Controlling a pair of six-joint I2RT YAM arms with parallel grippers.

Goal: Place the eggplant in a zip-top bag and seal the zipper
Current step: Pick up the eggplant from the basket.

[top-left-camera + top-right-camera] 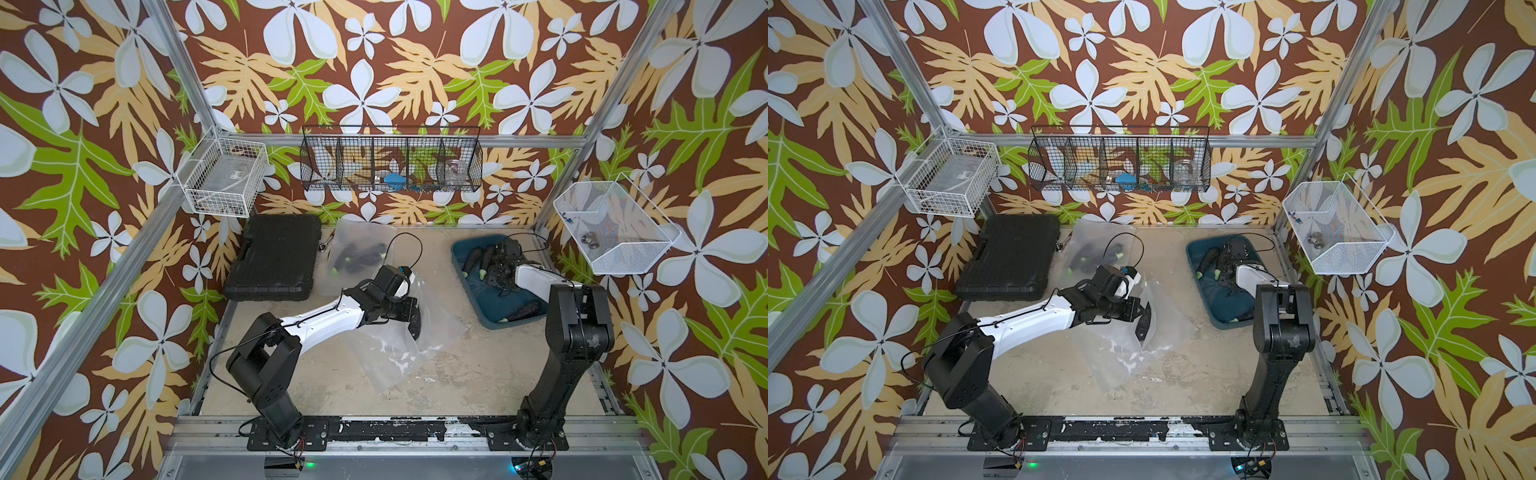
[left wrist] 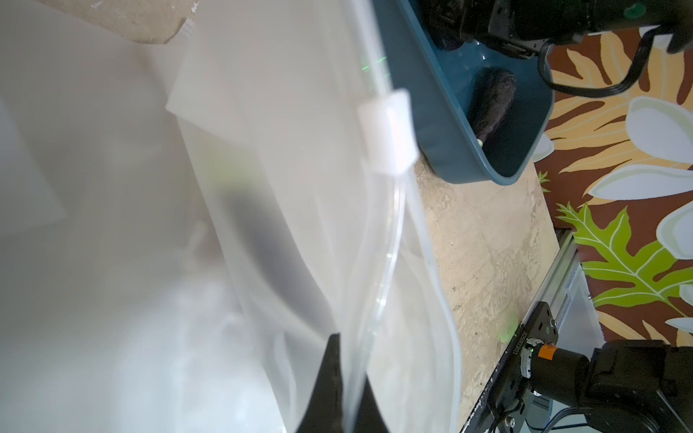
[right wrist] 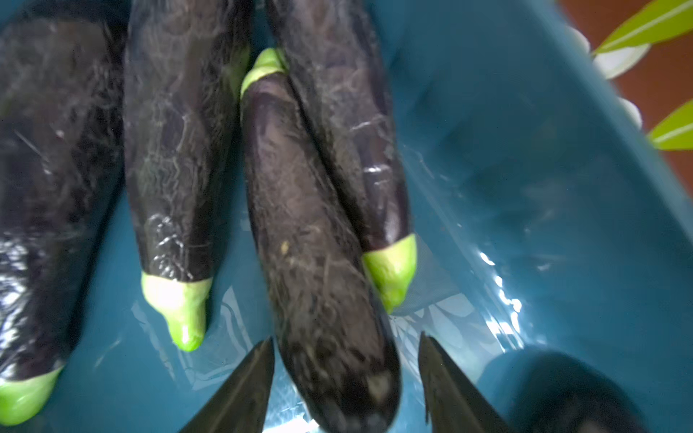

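Our left tool (image 2: 350,360) is clamped on the rim of the zip-top bag (image 1: 399,353) mid-tabletop. Our right tool (image 3: 347,337) stands open astride one eggplant (image 3: 311,243), among four lying together in the one blue bin (image 1: 498,309) at the tabletop's far right corner.

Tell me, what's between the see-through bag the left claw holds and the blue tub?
Nothing, just bare table. The left wrist view shows that strip between the bag and the blue tub.

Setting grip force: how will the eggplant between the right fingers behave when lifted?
Eggplant looks stiff and smooth-rounded, so it may squirt from the right gripper. The jaws straddle its end, so it will probably pivot and hang. It leans on a neighbour, which may roll.
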